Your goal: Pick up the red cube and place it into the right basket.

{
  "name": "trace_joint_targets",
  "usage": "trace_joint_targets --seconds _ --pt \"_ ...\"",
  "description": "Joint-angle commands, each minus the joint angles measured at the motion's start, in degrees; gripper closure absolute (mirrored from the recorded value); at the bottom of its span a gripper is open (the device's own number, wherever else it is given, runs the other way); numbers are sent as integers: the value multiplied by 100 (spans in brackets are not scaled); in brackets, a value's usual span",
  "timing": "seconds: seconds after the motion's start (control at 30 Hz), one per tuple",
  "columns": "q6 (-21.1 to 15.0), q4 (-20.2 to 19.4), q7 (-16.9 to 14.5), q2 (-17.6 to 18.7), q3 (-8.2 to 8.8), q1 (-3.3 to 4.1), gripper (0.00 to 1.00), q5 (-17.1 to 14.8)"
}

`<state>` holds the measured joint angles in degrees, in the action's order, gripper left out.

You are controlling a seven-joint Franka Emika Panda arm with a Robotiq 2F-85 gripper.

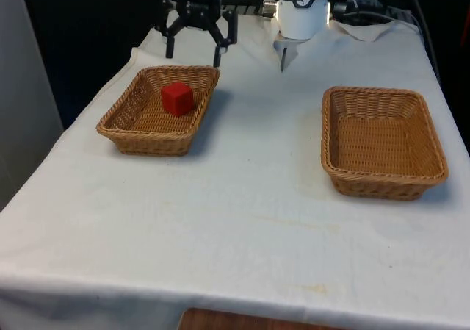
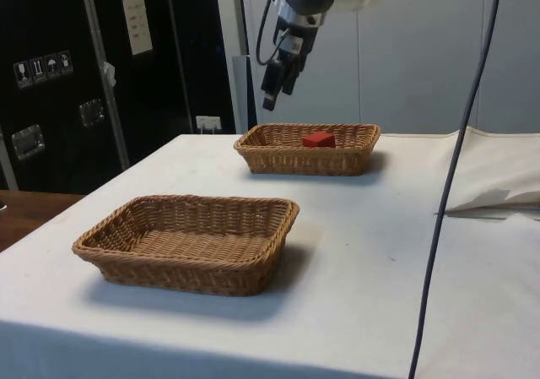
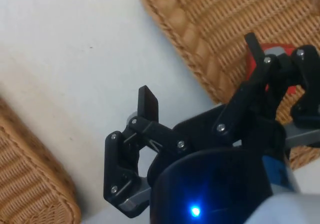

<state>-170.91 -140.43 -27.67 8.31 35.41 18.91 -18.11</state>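
The red cube [image 1: 177, 98] lies inside the wicker basket [image 1: 150, 140] on the front view's left, towards its far end. In the side view the cube [image 2: 319, 139] sits in the far basket [image 2: 304, 161]. My gripper [image 1: 194, 56] hangs open and holds nothing, above that basket's right rim. From the side the gripper [image 2: 272, 99] is well above rim height. In the wrist view the gripper [image 3: 200, 74] spans the basket's rim [image 3: 200, 49], with a sliver of the cube [image 3: 251, 68] past one finger.
A second, bare wicker basket [image 1: 382, 187] stands on the front view's right, nearest the side camera [image 2: 169, 269]. White cloth [image 1: 257, 212] covers the table between and in front of the baskets. A black cable [image 2: 447, 202] hangs down in the side view.
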Motion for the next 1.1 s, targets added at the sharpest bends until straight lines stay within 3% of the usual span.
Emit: trace_joint_targets --seconds 0.0,0.07,0.1,0.13,0.4,0.43,0.47,0.67,0.7,0.73,0.93,0.97,1.0,1.03,1.07 --pt "-63 34 80 80 -34 40 0 -6" --pt "-80 63 149 115 -109 52 0 0" --pt "-11 34 92 34 -115 11 0 0" --pt "-86 74 183 132 -143 52 0 6" --pt "-201 201 424 286 -493 74 0 17" --pt "-132 183 372 223 -521 34 0 0" --pt "-218 206 435 298 -521 74 0 17" --pt "-258 218 401 229 -613 86 0 69" --pt "-229 235 372 229 -665 52 0 6" --pt "-258 218 367 183 -619 92 0 92" --pt "-246 223 332 11 -676 126 0 206" --pt "-241 223 338 -11 -688 126 0 229" --pt "-223 223 269 -29 -756 80 0 86" --pt "-229 229 350 -40 -699 126 0 264" --pt "-223 229 355 -63 -705 126 0 292"
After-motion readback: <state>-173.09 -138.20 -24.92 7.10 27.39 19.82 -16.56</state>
